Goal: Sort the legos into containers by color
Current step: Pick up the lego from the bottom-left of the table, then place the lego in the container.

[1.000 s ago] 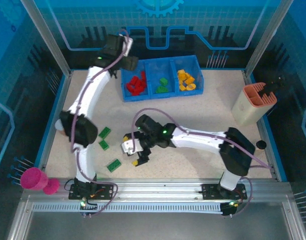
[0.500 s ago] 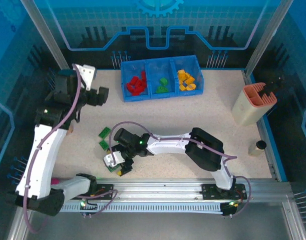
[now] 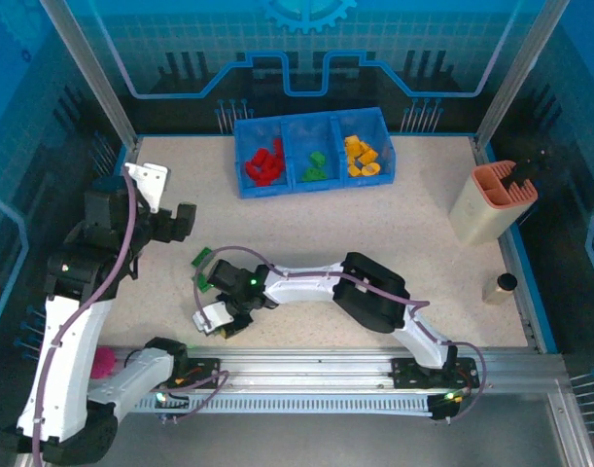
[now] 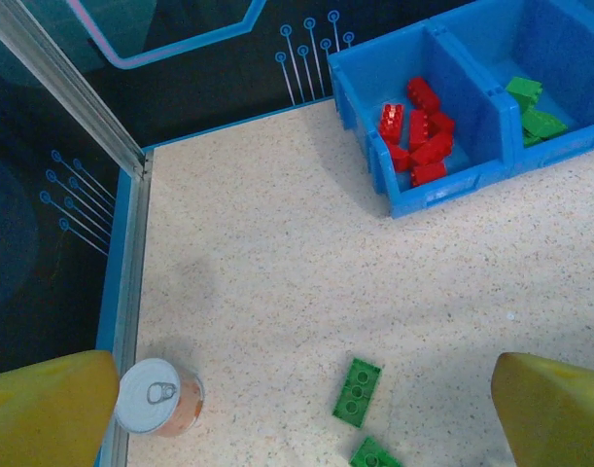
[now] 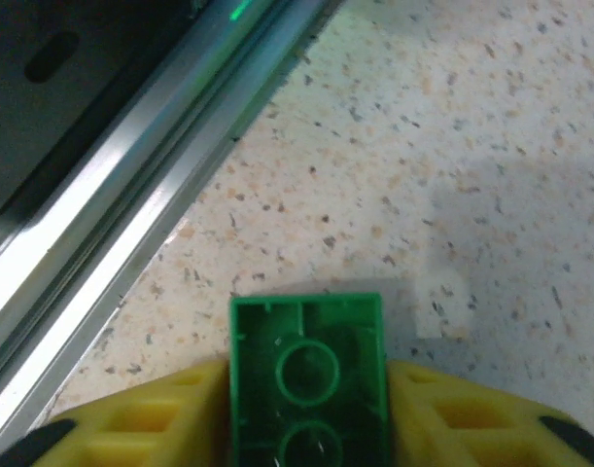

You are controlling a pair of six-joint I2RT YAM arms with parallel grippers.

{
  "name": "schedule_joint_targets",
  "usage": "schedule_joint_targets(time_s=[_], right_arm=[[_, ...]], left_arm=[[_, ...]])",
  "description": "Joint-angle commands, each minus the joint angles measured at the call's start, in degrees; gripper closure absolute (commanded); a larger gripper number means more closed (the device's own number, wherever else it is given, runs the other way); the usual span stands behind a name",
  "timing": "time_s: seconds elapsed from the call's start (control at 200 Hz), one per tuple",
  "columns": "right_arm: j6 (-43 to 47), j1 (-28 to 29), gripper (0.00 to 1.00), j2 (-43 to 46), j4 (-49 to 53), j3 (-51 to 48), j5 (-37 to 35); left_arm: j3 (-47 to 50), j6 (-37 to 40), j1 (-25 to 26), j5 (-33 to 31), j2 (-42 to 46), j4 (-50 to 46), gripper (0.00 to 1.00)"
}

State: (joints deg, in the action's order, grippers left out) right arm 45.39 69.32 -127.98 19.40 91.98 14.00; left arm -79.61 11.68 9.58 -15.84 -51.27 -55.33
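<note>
Right wrist view shows the right end effector [image 5: 306, 413] clamped on a green brick [image 5: 306, 365], its yellow fingers [image 5: 165, 418] pressed against the brick's two long sides, low over the speckled table [image 5: 471, 146] close to the metal rail [image 5: 131, 224] at the near edge; whether the brick is lifted off the surface I cannot tell. From the top external view this right end effector [image 3: 224, 319] sits at the near left of the table, well apart from the blue tray [image 3: 311, 188] at the far side, whose middle compartment [image 3: 323, 136] holds green pieces. The left end effector [image 4: 298, 409] hangs with its jaws wide apart and nothing between them, above two more green bricks [image 4: 358, 392] lying loose. The brick looks light, rigid and smooth-walled, so it should carry easily but could likely slip or pivot if pinched near one end. A hold across the long flat sides, near the middle of its length, seems the safest, and firm pressure should not harm it
</note>
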Motion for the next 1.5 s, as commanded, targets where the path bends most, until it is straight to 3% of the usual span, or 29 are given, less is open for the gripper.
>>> schedule_joint_targets(time_s=[0.0,0.245,0.43,0.645,0.911,1.071,1.206,1.496], right_arm=[[2.0,1.1,0.6,-3.5,5.0,1.6,-3.1],[3.0,0.1,0.75,-1.0,5.8,-2.3,-6.4],[-0.8,-4.2,0.81,8.0,3.9,-10.6,-8.2],[-4.6,-11.7,0.82,21.9,2.0,-19.5,-10.5],[-9.2,-25.3,0.81,28.8,-6.2,-21.5,-14.4],[-12.5,-32.9,0.81,24.4,-10.9,-14.0,-22.5],[-16.2,-37.9,0.8,17.1,-12.2,-5.1,-24.2],[-15.3,-41.9,0.79,-2.2,-9.5,16.4,-28.8]], left_arm=[[1.1,1.0,-0.1,-1.5,1.1,-0.2,0.01],[3.2,1.5,-0.2,-1.7,-0.3,1.2,0.01],[4.7,2.0,-0.2,-1.9,-3.5,4.1,0.01],[9.7,4.4,-0.7,-2.7,-5.8,12.6,0.01],[13.0,3.5,-1.2,-1.3,-9.5,15.5,0.01],[12.6,4.9,-1.4,-1.6,-9.9,16.5,0.01],[12.3,5.2,-1.6,-1.7,-10.1,16.6,0.01],[8.8,5.0,-1.8,-1.4,-11.1,14.5,0.01]])
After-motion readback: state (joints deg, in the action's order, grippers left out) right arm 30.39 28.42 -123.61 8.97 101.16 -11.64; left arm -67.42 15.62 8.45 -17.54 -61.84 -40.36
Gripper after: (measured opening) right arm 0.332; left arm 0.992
